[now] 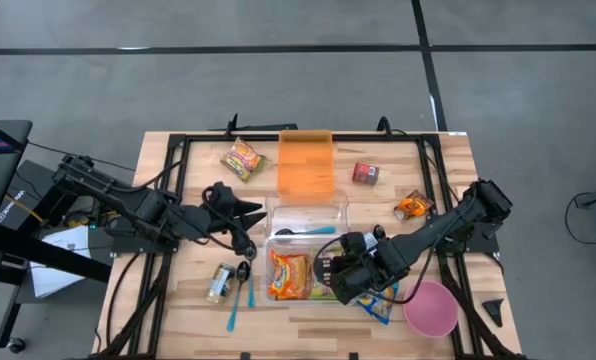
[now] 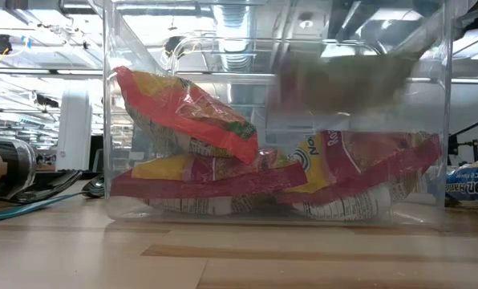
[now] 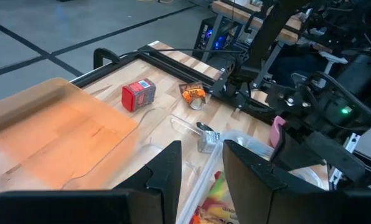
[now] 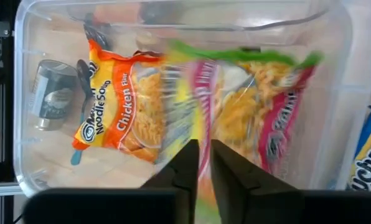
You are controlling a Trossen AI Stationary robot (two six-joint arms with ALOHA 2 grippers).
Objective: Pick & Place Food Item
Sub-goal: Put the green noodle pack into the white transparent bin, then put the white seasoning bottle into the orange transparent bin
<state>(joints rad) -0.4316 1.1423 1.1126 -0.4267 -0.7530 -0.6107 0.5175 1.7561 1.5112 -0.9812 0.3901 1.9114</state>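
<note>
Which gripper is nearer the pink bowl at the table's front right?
Right. The right gripper sits over the clear bin, just left of the pink bowl; the left gripper waits beyond the bin's far-left side.

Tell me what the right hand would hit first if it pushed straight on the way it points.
Probably the red and green noodle packet still in the air above the others in the clear bin, directly past the right hand; depth is hard to judge.
</note>
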